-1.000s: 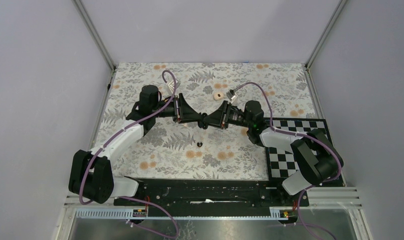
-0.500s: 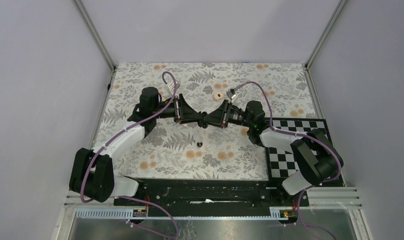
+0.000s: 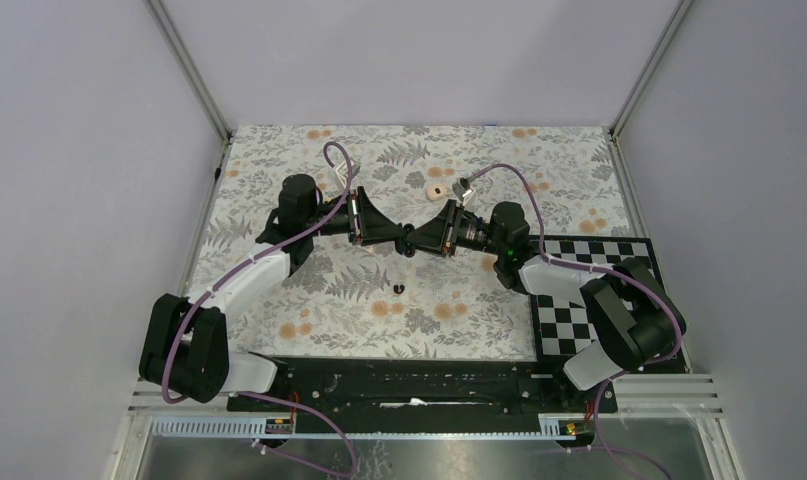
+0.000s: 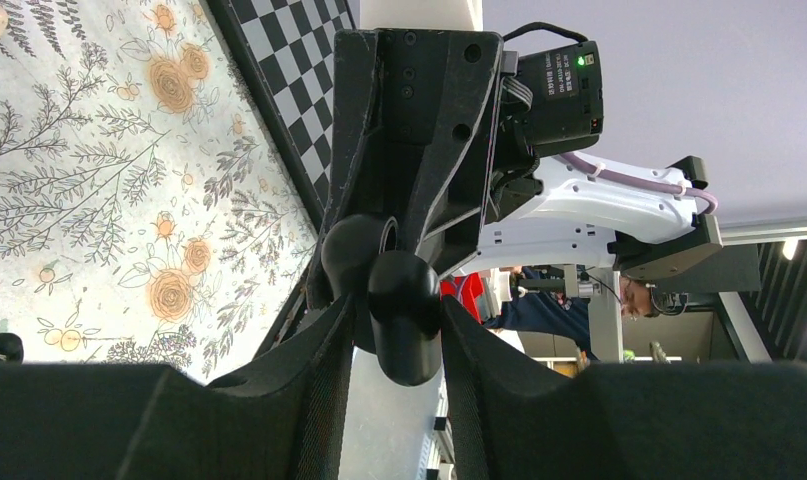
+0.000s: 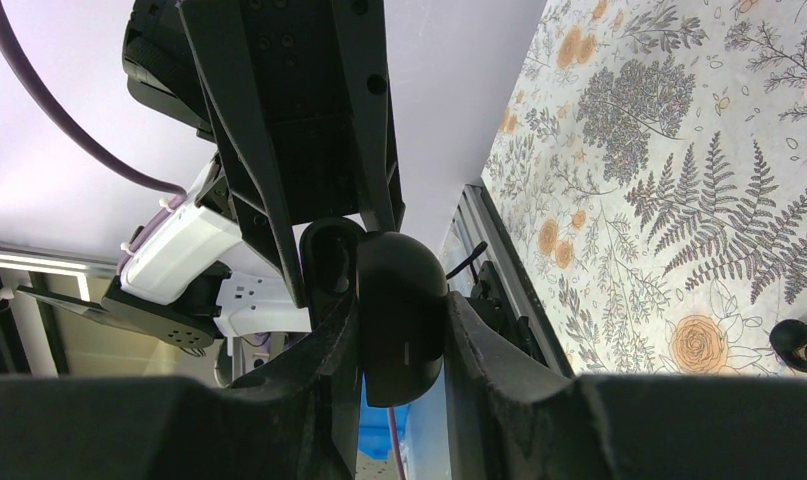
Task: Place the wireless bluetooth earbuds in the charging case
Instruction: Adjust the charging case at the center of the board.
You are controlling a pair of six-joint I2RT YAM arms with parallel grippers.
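Note:
The black glossy charging case (image 3: 408, 242) hangs above the table's middle, gripped from both sides. My left gripper (image 3: 401, 237) is shut on one rounded half (image 4: 404, 318). My right gripper (image 3: 416, 240) is shut on the other half (image 5: 400, 320), which carries a small light-coloured mark. In each wrist view a second rounded black part shows just behind the held one, at the other gripper's fingertips. One tiny black earbud (image 3: 398, 288) lies on the floral mat in front of the grippers. It also shows in the right wrist view (image 5: 801, 345) and the left wrist view (image 4: 3, 346). The second earbud is not visible.
A peach round disc (image 3: 436, 191) with a hole lies on the mat behind the grippers. A black-and-white checkerboard (image 3: 569, 310) covers the near right of the table. Grey walls and metal posts enclose the floral mat (image 3: 279, 150).
Both grippers, still holding the case, have hardly moved. The earbud and disc have not moved.

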